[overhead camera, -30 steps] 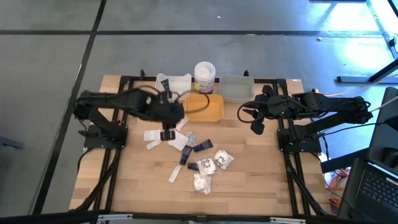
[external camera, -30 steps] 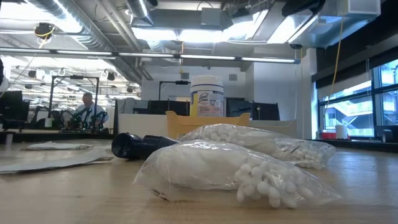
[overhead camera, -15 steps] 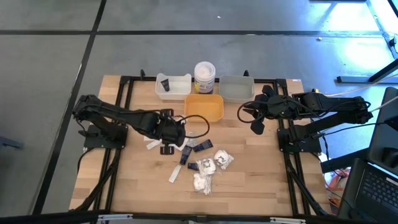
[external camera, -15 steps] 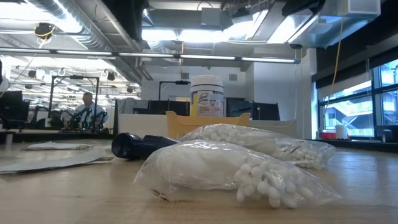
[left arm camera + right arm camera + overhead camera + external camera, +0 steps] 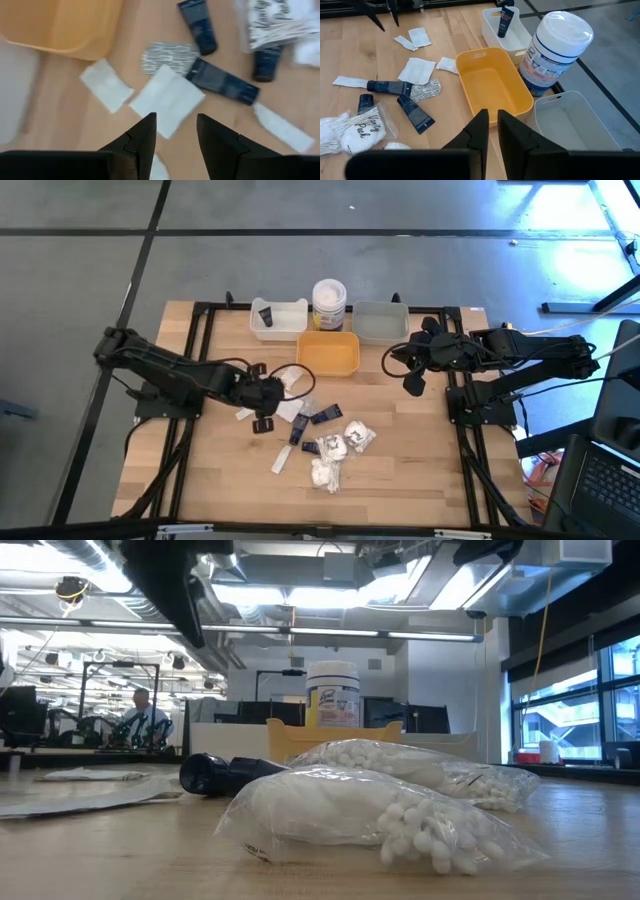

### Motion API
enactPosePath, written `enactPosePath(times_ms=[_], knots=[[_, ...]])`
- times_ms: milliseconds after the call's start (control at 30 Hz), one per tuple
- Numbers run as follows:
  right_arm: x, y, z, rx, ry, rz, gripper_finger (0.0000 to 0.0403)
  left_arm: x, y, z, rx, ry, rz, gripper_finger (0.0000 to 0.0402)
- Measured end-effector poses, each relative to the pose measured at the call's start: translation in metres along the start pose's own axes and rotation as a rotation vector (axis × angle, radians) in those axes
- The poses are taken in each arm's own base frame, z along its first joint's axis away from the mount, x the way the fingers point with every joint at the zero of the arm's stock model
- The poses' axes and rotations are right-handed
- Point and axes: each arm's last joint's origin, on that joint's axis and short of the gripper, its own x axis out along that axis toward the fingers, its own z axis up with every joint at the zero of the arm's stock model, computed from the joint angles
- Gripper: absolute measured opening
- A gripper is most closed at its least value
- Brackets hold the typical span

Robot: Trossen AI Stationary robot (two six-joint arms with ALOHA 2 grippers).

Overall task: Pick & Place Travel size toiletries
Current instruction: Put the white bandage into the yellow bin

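Two sachets (image 5: 290, 409) beside the yellow tray (image 5: 328, 353) rim.

The left arm reaches low toward the desk's middle, its tool (image 5: 262, 420) empty, fingers parted. The right arm waits folded at the right edge, its tool (image 5: 412, 383) nearly closed.

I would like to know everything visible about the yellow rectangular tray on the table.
The yellow rectangular tray looks like smooth plastic, with rounded corners, a raised rim and a slot handle in one short wall. It sits upright and nothing lies inside it. It lies in front of the white jar with a yellow label, flanked farther back by the white tray and the grey tray. Whether they touch, I cannot tell. White sachets lie on the wood beside it.
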Motion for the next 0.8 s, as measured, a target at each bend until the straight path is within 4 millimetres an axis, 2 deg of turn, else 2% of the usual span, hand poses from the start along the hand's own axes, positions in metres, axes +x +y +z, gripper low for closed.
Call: enactPosePath(times_ms=[167, 400, 633, 800], knots=[[0.0, 0.0, 0.0, 0.0, 0.0, 0.0, 0.0053, 0.013, -0.002, -0.015, -0.071, -0.099, -0.166, 0.0139], [0.0, 0.0, 0.0, 0.0, 0.0, 0.0, 0.0071, 0.034, -0.012, -0.032, -0.172, -0.136, -0.233, 0.0139], [0.0, 0.0, 0.0, 0.0, 0.0, 0.0, 0.0086, 0.039, -0.03, -0.051, -0.261, -0.159, -0.205, 0.0139], [0.0, 0.0, 0.0, 0.0, 0.0, 0.0, 0.0096, 0.042, -0.052, -0.057, -0.26, -0.211, -0.209, 0.0139]])
